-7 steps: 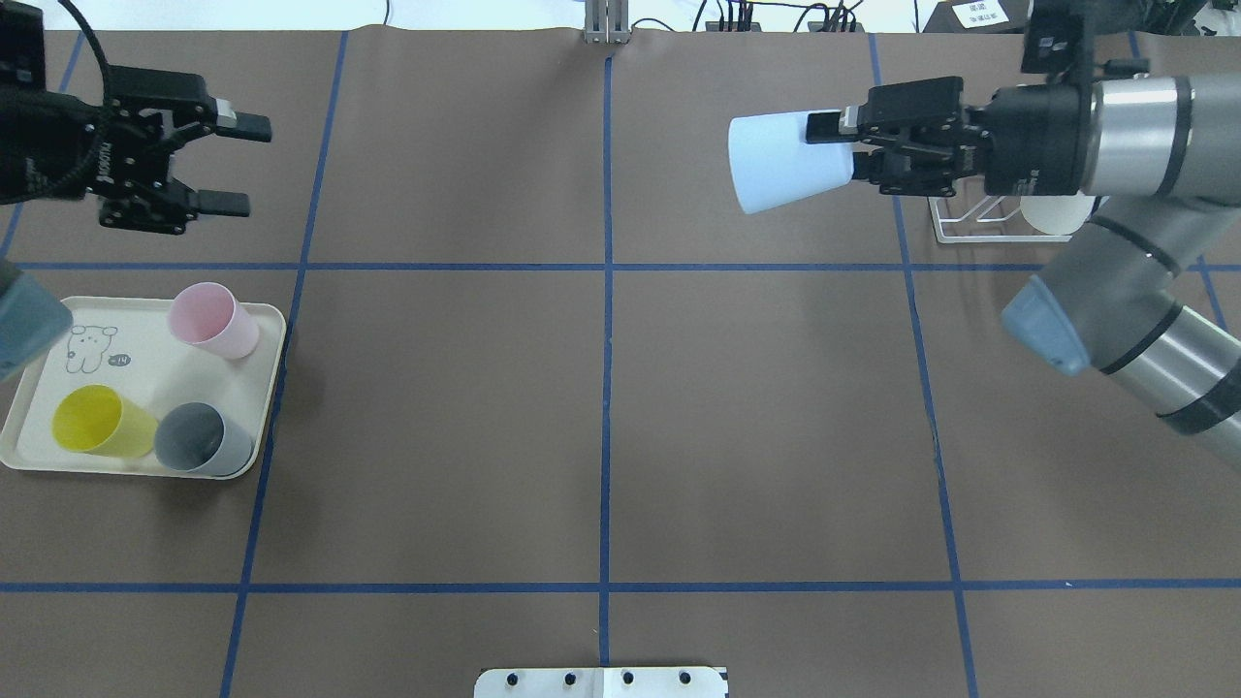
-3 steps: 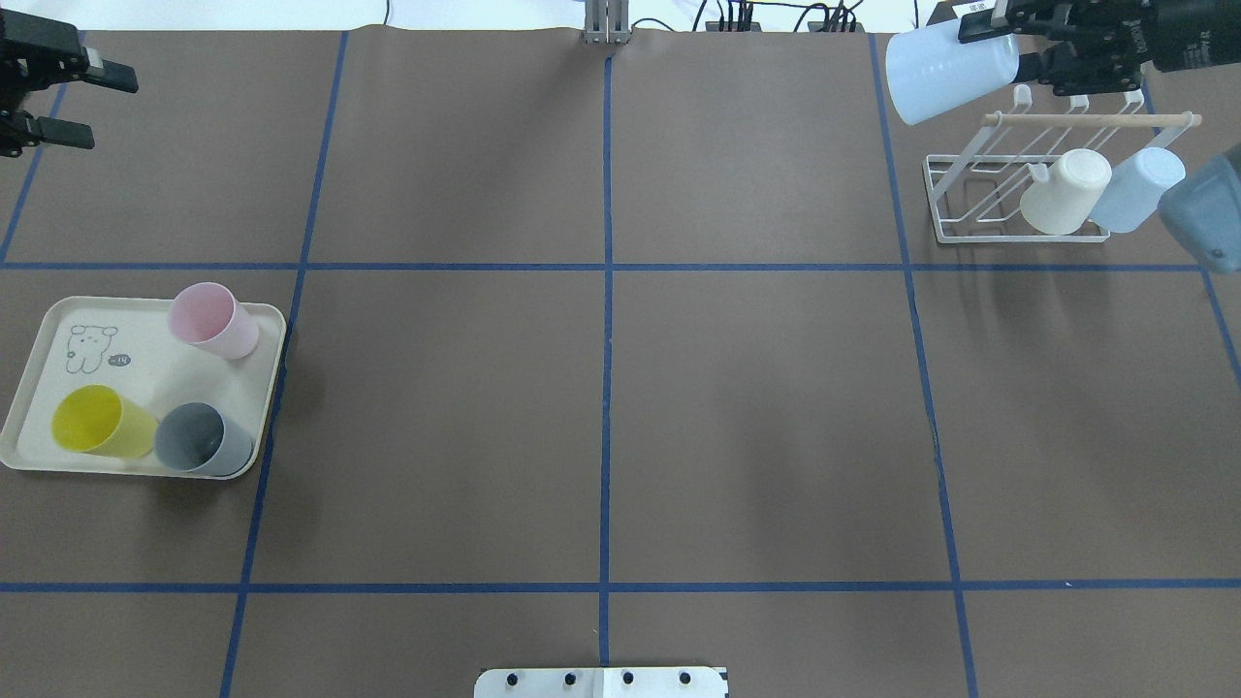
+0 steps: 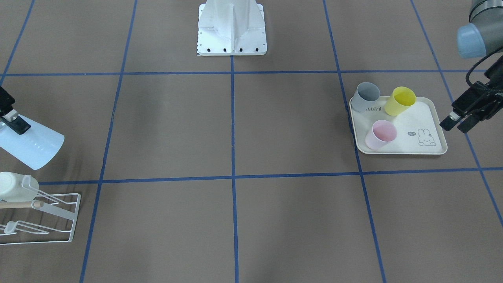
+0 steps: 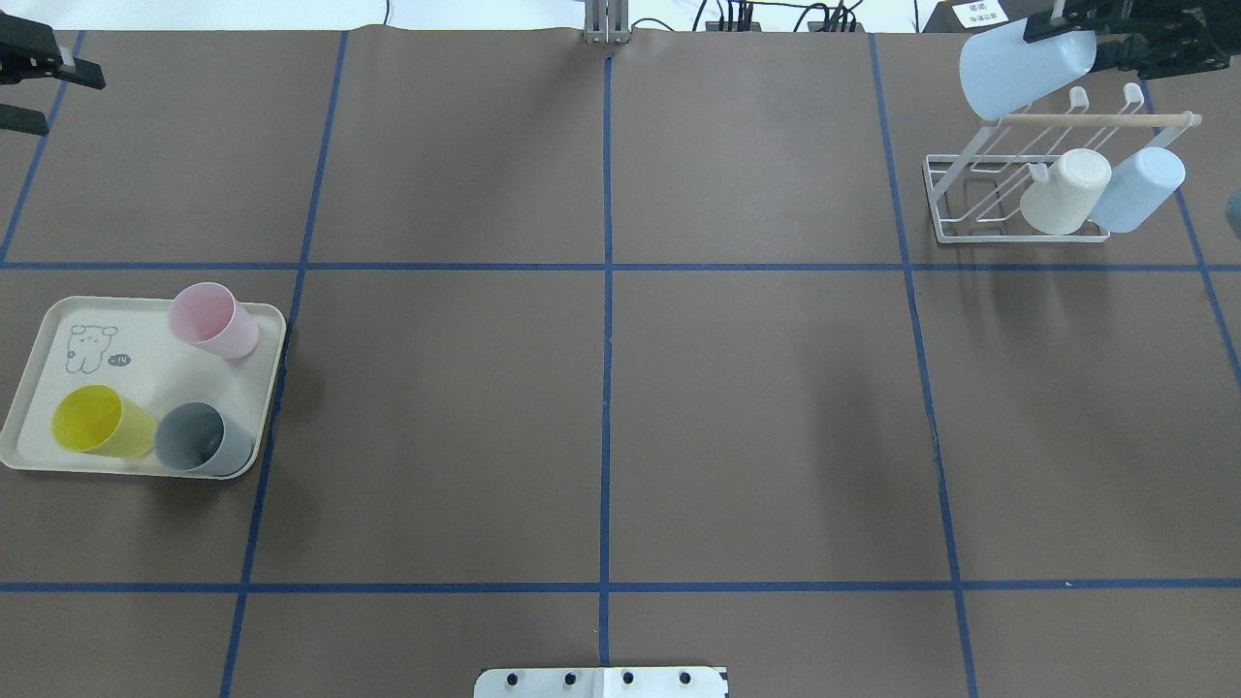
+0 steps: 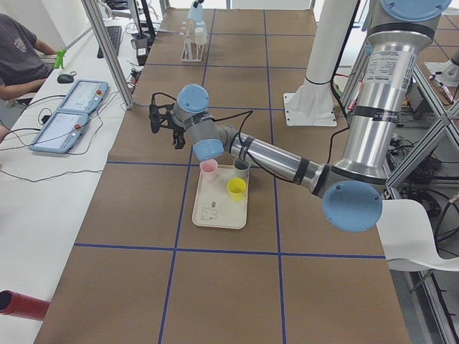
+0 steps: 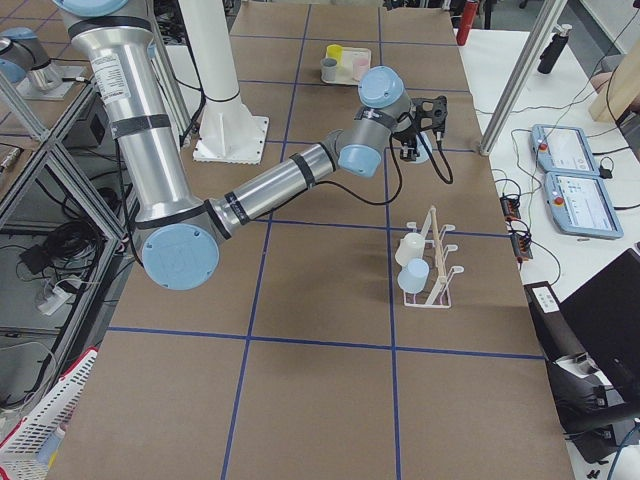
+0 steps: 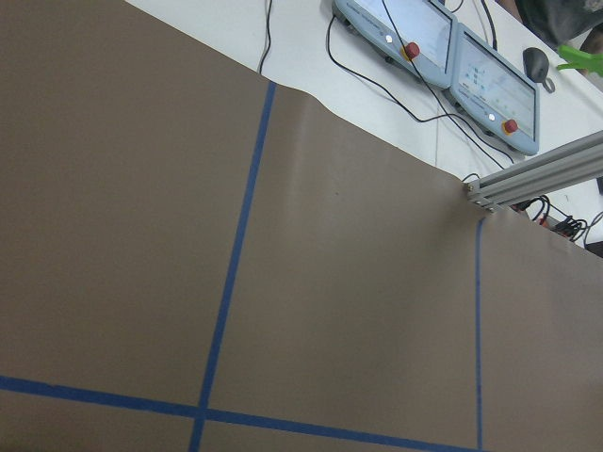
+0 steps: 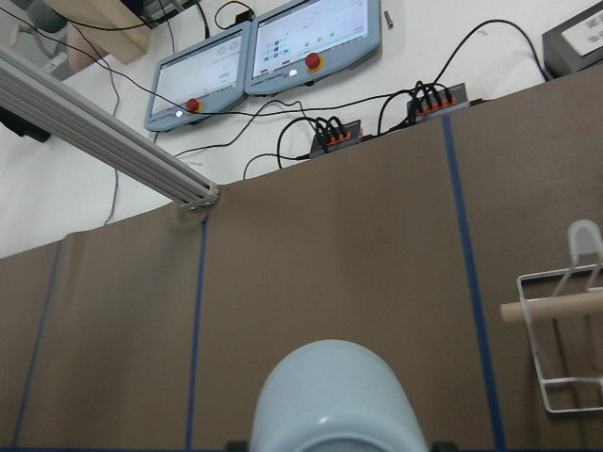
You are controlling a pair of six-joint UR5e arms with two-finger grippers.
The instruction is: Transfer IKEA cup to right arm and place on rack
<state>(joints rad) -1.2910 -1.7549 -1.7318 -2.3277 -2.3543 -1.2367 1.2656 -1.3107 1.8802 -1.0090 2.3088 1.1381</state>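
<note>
My right gripper (image 4: 1081, 47) is shut on the base end of a pale blue IKEA cup (image 4: 1026, 64). It holds the cup tilted in the air at the table's far right corner, mouth toward the middle, just above the left end of the rack's wooden dowel (image 4: 1096, 119). The white wire rack (image 4: 999, 194) carries a cream cup (image 4: 1066, 189) and another pale blue cup (image 4: 1139, 189). In the right wrist view the held cup (image 8: 339, 395) fills the bottom, with the rack (image 8: 565, 348) to its right. My left gripper (image 4: 48, 95) is open and empty at the far left edge.
A cream rabbit-print tray (image 4: 160, 373) at the near left holds a pink cup (image 4: 211, 320), a yellow cup (image 4: 97, 422) and a grey cup (image 4: 202, 438). Monitors and cables lie beyond the far table edge. A person sits beyond the far edge, near the middle.
My right gripper has carried the pale blue cup rightward and farther back, up to the rack's dowel. The left gripper has pulled back toward the far left corner, still open.
</note>
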